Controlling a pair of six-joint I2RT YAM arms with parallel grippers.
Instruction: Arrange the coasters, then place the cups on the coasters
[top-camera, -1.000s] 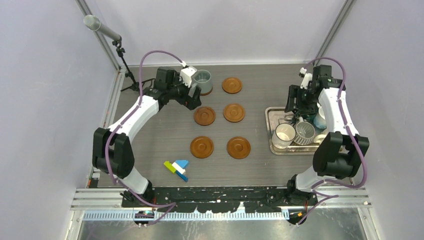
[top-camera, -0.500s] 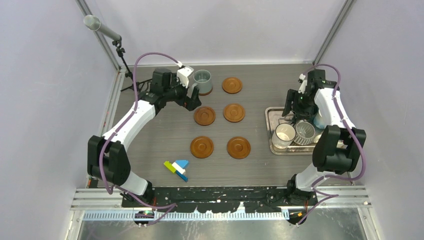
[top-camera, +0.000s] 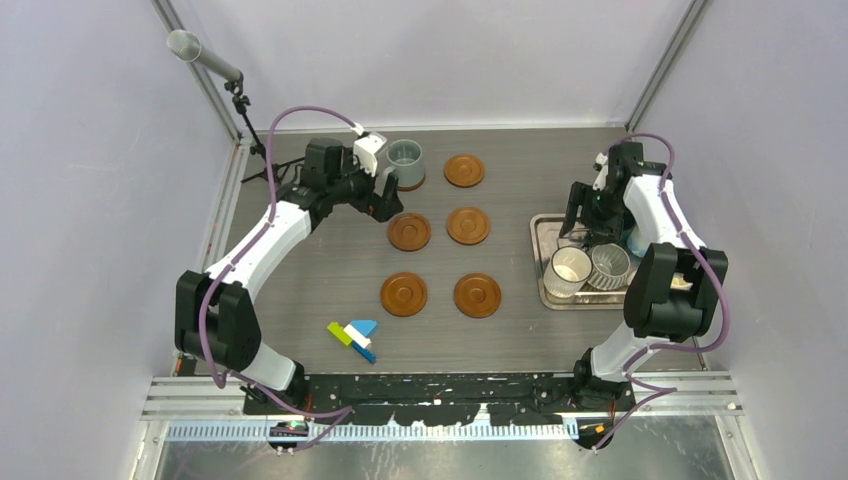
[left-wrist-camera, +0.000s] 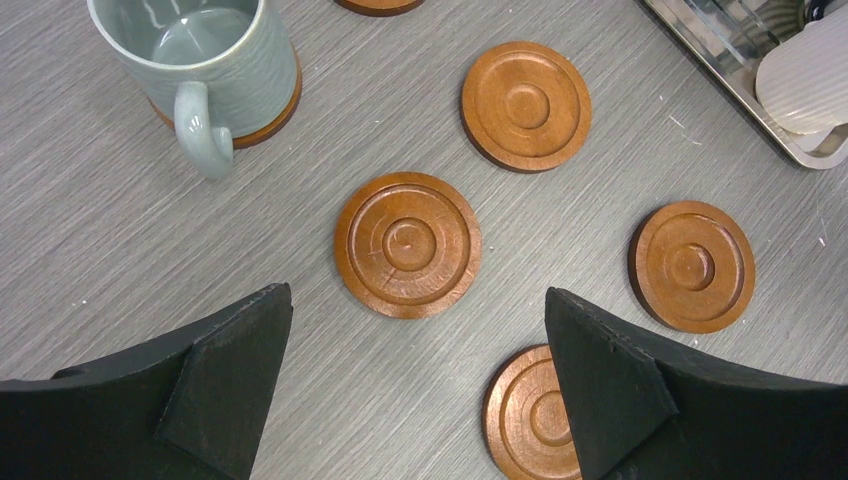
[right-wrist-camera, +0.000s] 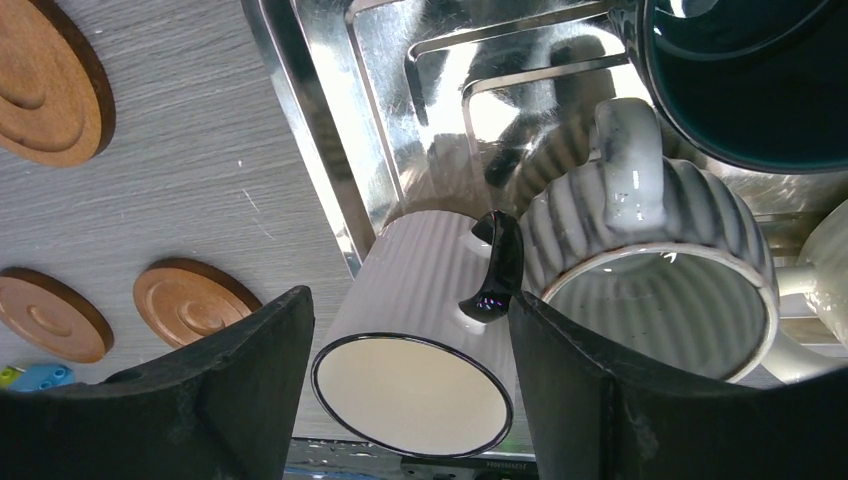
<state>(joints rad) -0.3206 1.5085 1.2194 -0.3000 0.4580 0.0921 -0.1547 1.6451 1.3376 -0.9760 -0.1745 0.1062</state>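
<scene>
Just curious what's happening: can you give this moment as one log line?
left gripper open above bare coasters | right gripper open over white mug in tray | blue-grey mug on coaster

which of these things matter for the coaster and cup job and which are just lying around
Job: coasters, five bare, one under the grey-blue mug; white mug, ribbed mug and dark green mug in the steel tray.
Lying about: coloured blocks; microphone stand.

The left arm (top-camera: 262, 240) stretches forward, well left of the steel tray (top-camera: 537, 250). Its left gripper (left-wrist-camera: 415, 300) tilts well forward, jaws wide apart. The right gripper (right-wrist-camera: 410, 300) hangs over the tray, jaws spread, gripping nothing.
</scene>
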